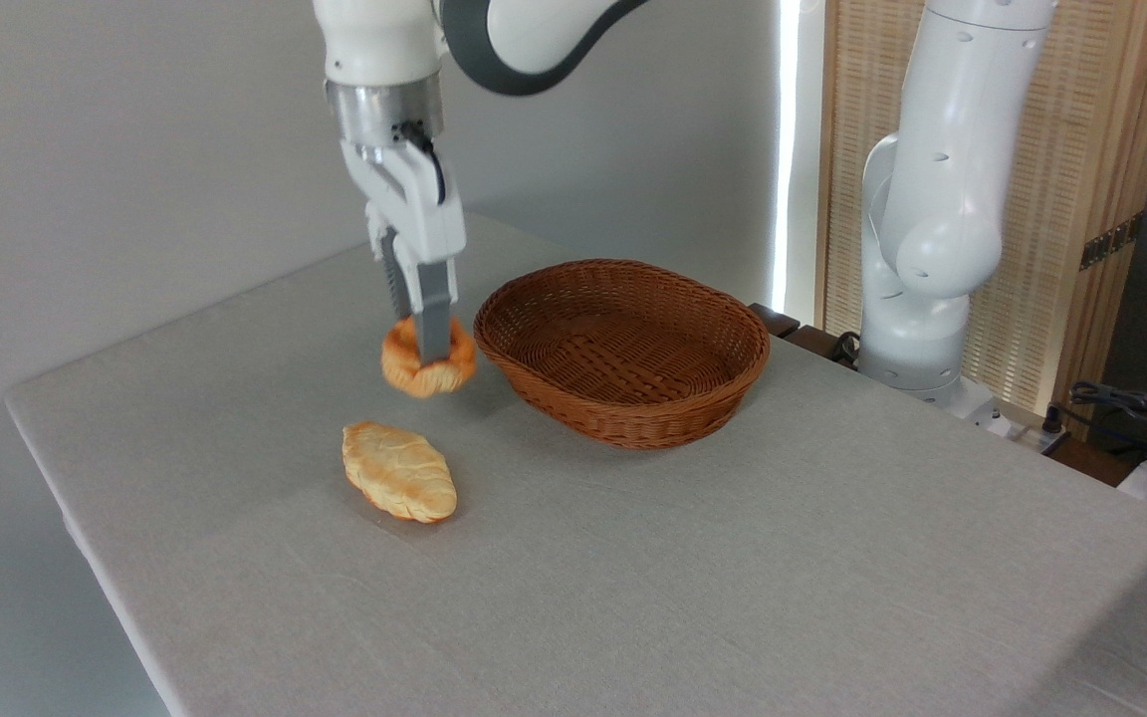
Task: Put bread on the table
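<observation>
hand point(426, 351) pinching the bun point(428, 360), hanging above the tabletop point(733, 558) left of the basket point(623, 349) | risk: letting go this high, the round bun is likely rolling off or bumping the loaf point(399, 470) just below

Single raised corner view across the table point(733, 578)

We take this for a robotics lab or test room: a white robot arm point(932, 199) is mounted at the right edge of a cloth-covered table point(733, 578), loose cables point(1131, 408) lie at far right, and a bare grey wall point(135, 149) fills the upper left.
</observation>
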### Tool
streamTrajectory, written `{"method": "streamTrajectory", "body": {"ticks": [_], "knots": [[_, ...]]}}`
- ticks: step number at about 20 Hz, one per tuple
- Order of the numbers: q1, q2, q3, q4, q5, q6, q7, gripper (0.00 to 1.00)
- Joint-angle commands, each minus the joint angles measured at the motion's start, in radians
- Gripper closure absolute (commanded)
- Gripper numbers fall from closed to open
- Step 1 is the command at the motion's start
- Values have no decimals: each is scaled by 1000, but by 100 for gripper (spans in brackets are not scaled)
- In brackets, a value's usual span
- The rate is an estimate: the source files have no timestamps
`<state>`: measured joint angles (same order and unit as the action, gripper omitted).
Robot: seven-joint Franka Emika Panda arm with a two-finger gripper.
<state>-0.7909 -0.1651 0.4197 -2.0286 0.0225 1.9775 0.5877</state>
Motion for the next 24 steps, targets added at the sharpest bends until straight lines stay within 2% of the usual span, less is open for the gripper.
{"method": "streamTrajectory", "body": {"ticks": [1,3,5,6,16,19,21,24], "knots": [[-7,71,27,27,13,76,12,45],[-7,101,28,28,13,104,14,37],[-7,130,42,28,11,127,9,4],[-7,145,45,28,10,141,6,0],[-7,161,45,36,1,144,-3,0],[-5,145,48,70,-4,141,-58,0],[-7,131,60,76,-9,135,-89,0],[-7,125,93,76,-7,106,-77,0]]}}
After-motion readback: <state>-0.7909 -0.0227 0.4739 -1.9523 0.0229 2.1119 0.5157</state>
